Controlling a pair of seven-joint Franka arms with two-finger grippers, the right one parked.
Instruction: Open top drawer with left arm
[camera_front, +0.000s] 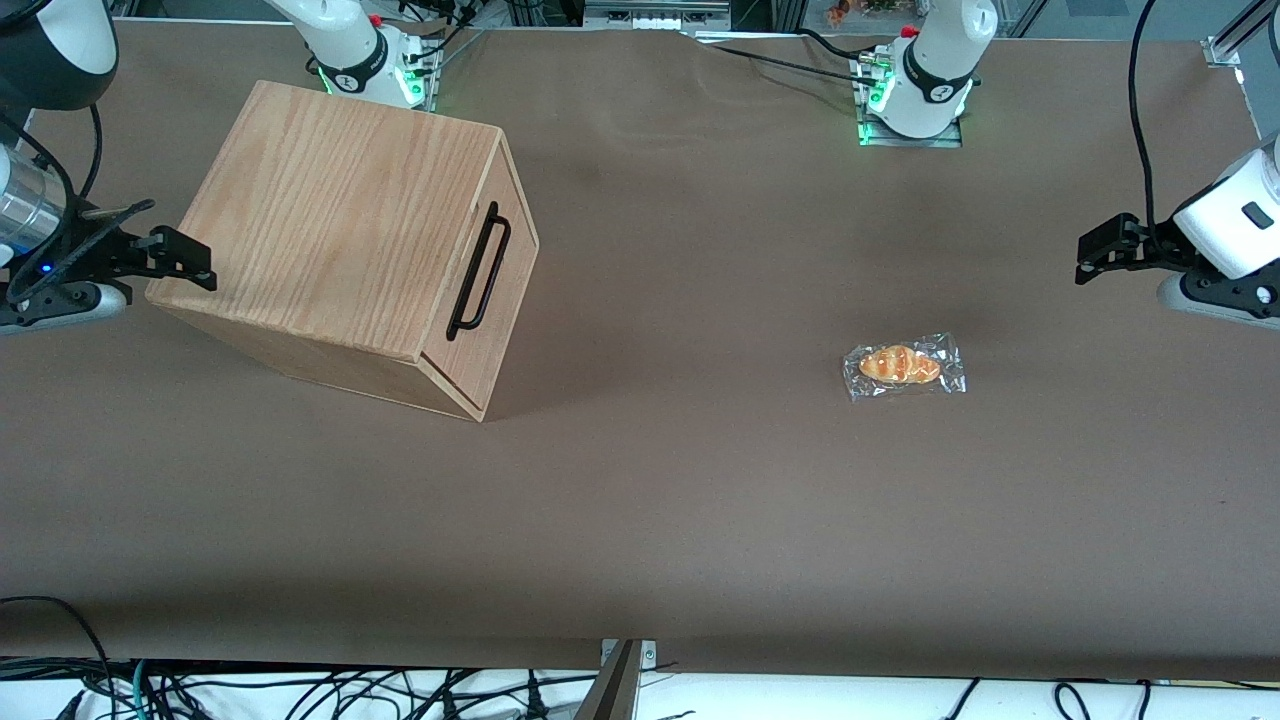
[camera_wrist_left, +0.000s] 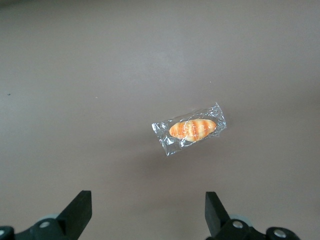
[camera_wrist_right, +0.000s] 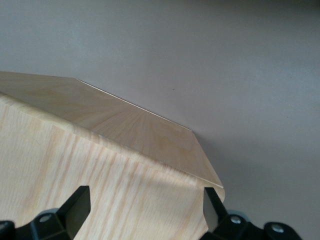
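At working arm's end of table (camera_front: 700, 500): left arm (camera_front: 1235, 235), partly cut off by frame edge; white base, white wrist section and gripper (camera_front: 1085, 262) in view from front. Gripper hangs above bare brown surface, holding nothing. Fingers (camera_wrist_left: 80, 210) wide apart in wrist view; tips only, rest cut off.

Ahead of fingers, lower down on table: bread roll (camera_wrist_left: 192, 129) in clear wrapper, lying flat, well apart from gripper. In front view the roll (camera_front: 903, 365) lies between gripper and cabinet, nearer gripper.

Toward parked arm's end: cabinet (camera_front: 330, 230), light oak, set at an angle. Top drawer (camera_front: 495, 305) shut, front panel flush w/ cabinet, black bar handle (camera_front: 478, 272) across it. Drawer front seen obliquely; seam between drawer and lower panel hard to make out. Drawer well apart from gripper; only the roll lies between them.

Near camera, at table edge: cable tangle (camera_front: 300, 690), partly cut off.
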